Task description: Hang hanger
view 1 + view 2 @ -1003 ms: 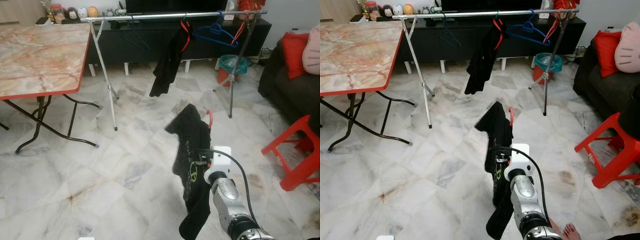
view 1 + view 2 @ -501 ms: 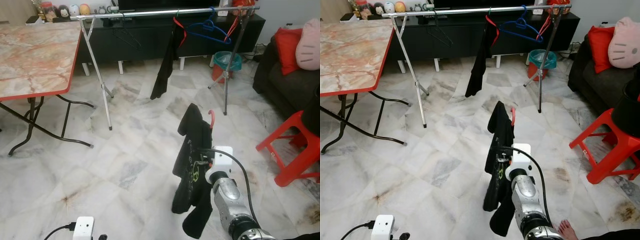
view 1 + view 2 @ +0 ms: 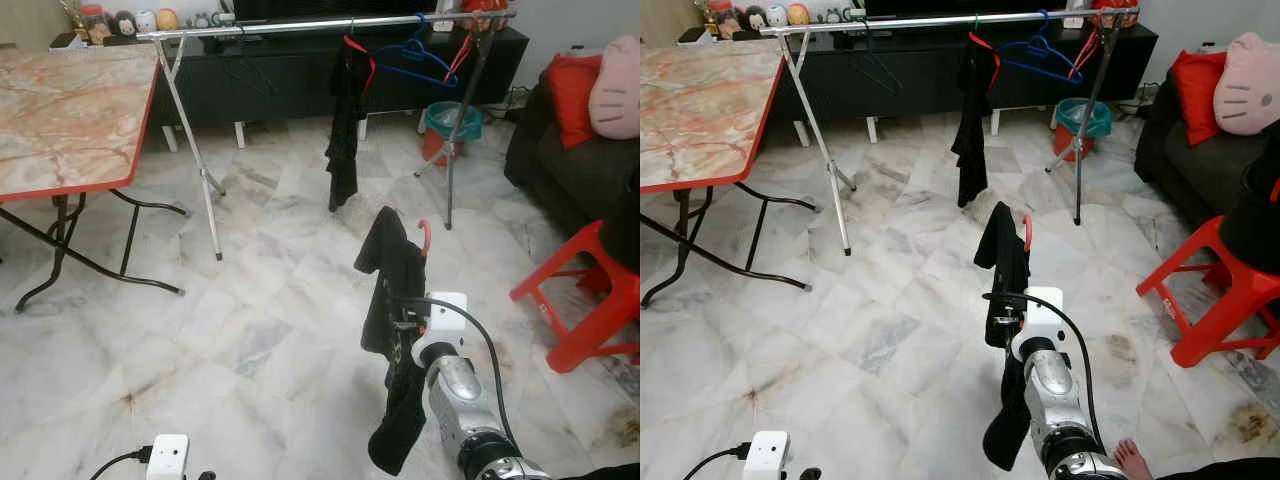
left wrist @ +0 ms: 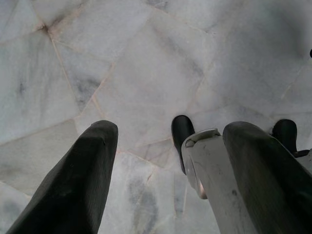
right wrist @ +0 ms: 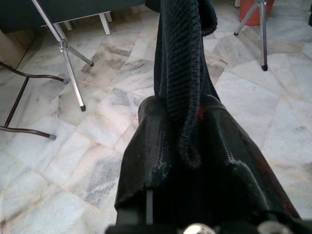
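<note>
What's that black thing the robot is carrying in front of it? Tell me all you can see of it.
It is a black garment draped on a red hanger, of which a curved red end shows at the top. The cloth looks knitted and ribbed, and hangs limp in long folds, its lower end dangling beside the silver arm, clear of the marble floor. The right pincer is shut on it and holds it up, short of the rail where another black garment already hangs.

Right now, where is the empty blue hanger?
In the left eye view, the blue hanger hangs on the rail of the clothes rack, toward its right end, between the hung black garment and the rack's right leg, above the teal bin.
</note>
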